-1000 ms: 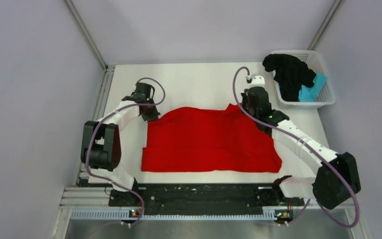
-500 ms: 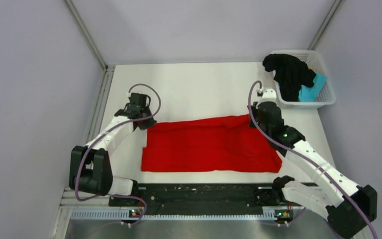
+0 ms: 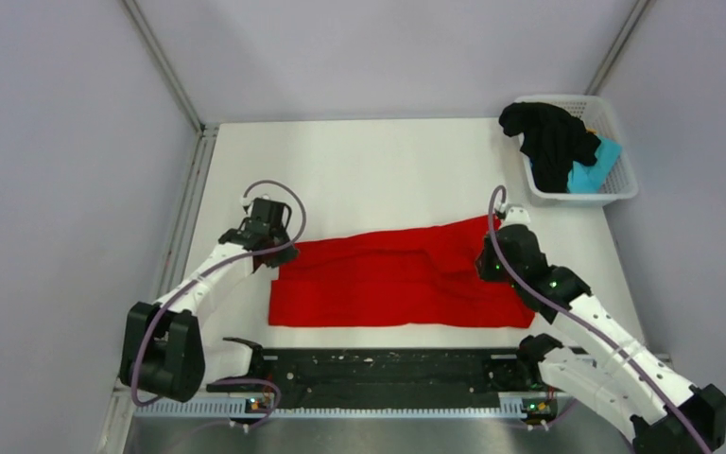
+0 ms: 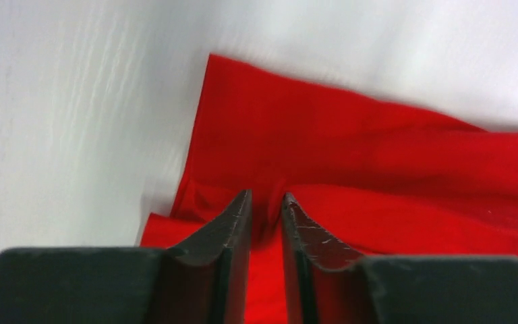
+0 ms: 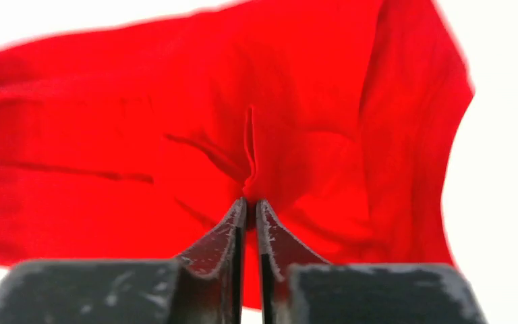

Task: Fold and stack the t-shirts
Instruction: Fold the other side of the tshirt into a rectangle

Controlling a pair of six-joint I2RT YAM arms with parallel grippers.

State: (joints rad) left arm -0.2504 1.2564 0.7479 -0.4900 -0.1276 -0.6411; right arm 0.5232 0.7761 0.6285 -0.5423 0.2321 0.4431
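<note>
Red t-shirt (image 3: 388,284) gripped at its right end, likely for folding.
Left fingers (image 4: 241,210) are opening and right fingers (image 5: 238,217) clamp a cloth ridge; the shirt lies stretched between them on the worktop (image 3: 369,170).

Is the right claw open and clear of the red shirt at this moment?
No, the right wrist view shows the right claw pinched shut on a raised ridge of the red shirt.
</note>
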